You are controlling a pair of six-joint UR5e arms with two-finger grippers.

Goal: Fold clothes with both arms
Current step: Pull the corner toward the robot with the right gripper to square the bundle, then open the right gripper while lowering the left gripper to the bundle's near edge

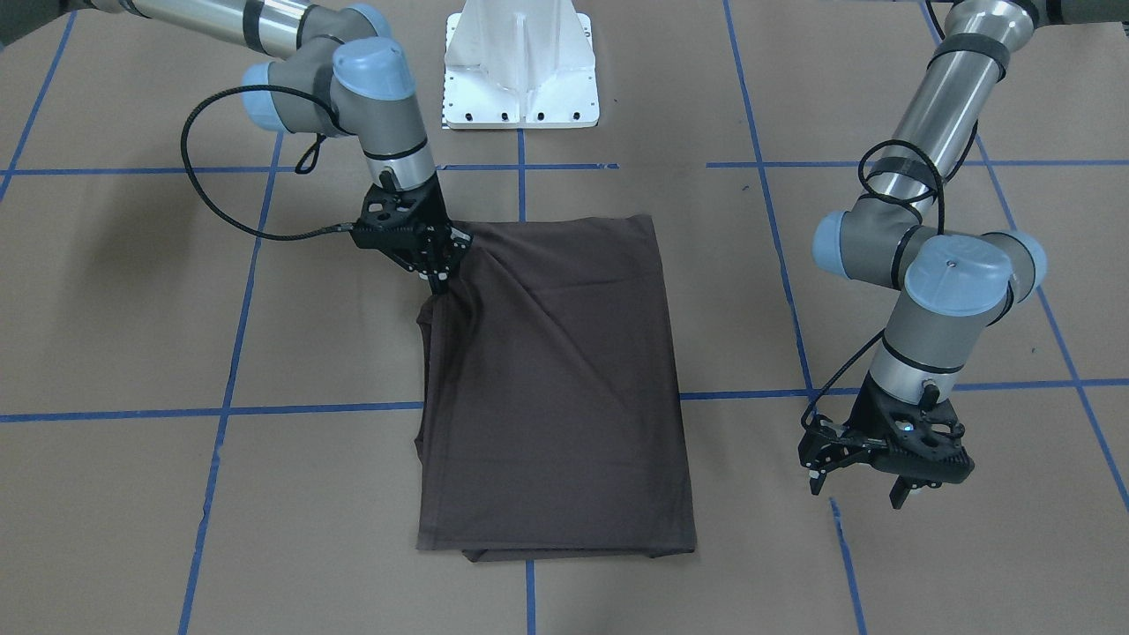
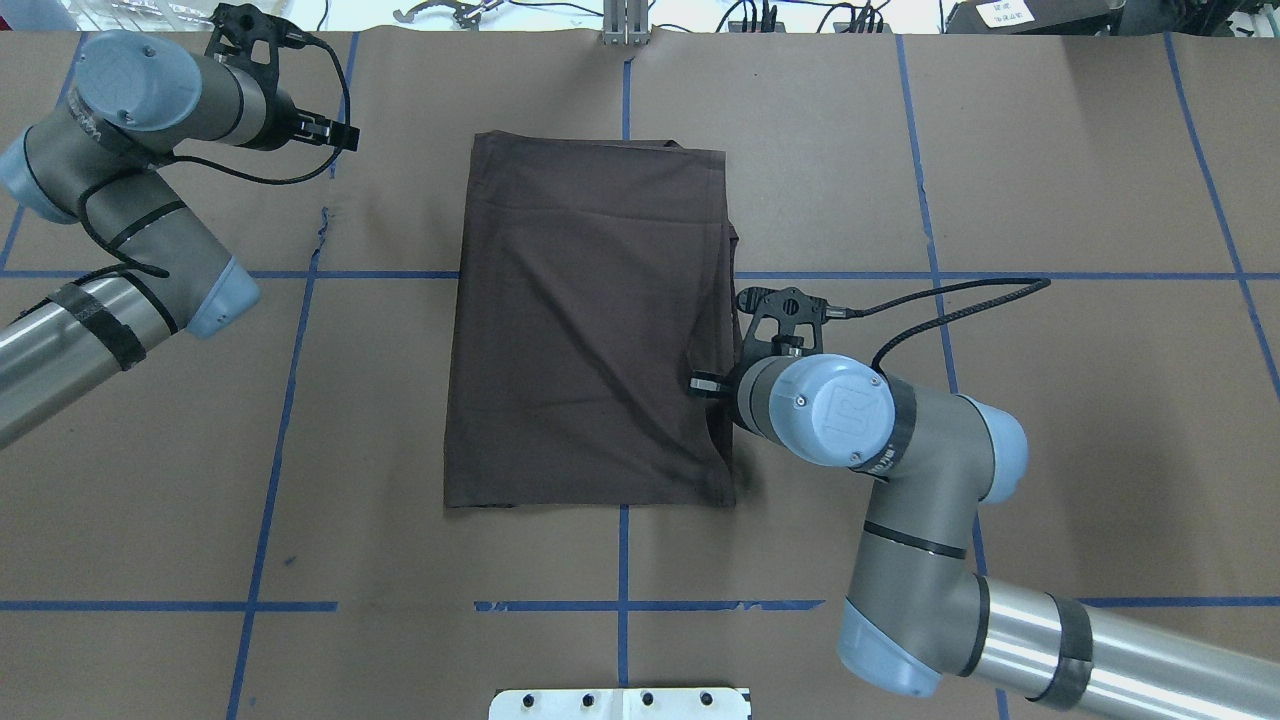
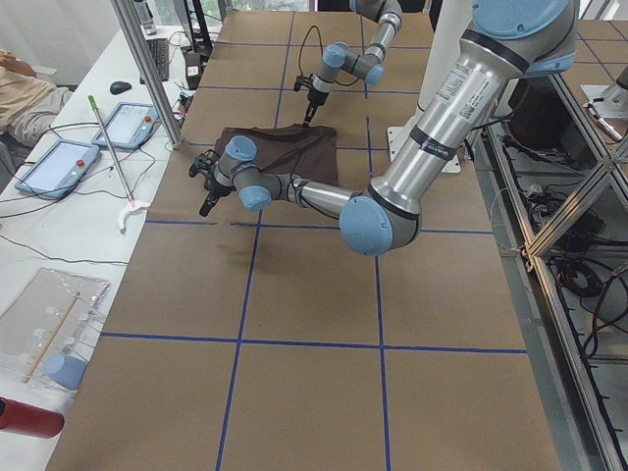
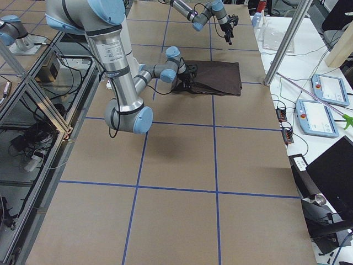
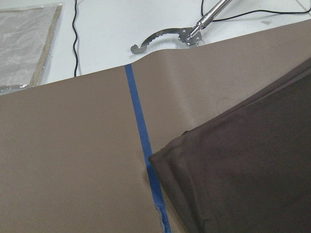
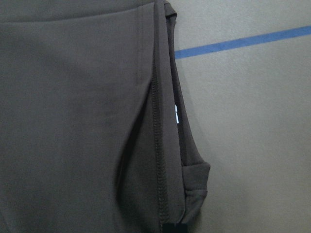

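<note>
Front-facing view: a dark brown T-shirt (image 1: 556, 388), already folded into a tall rectangle, lies at the centre of the brown table (image 1: 132, 309). At the shirt's upper left edge the right gripper (image 1: 438, 280) is clenched on the fabric. Creases fan out from that pinch. At lower right the left gripper (image 1: 857, 489) hangs with its fingers spread and empty, well apart from the shirt, probably kept clear so the cloth can move freely.

Overhead view: the shirt fills the middle. The right gripper meets the shirt at mid-height on its right edge, and the left gripper sits in the upper left corner, away from the cloth.

Left side view: the shirt is small, in the upper centre. The near arm's pincer is beside the shirt, and its state cannot be judged here.

Right side view: the near arm reaches to the shirt's near edge, at the upper centre.

Left wrist view: a layered corner of the shirt fills the lower right, touching a blue tape line (image 5: 141, 141). Nothing is held.

Right wrist view: stitched hems and a tucked sleeve (image 6: 197, 179) run down the centre. A dark fingertip (image 6: 167, 228) at the bottom edge touches the fabric.
</note>
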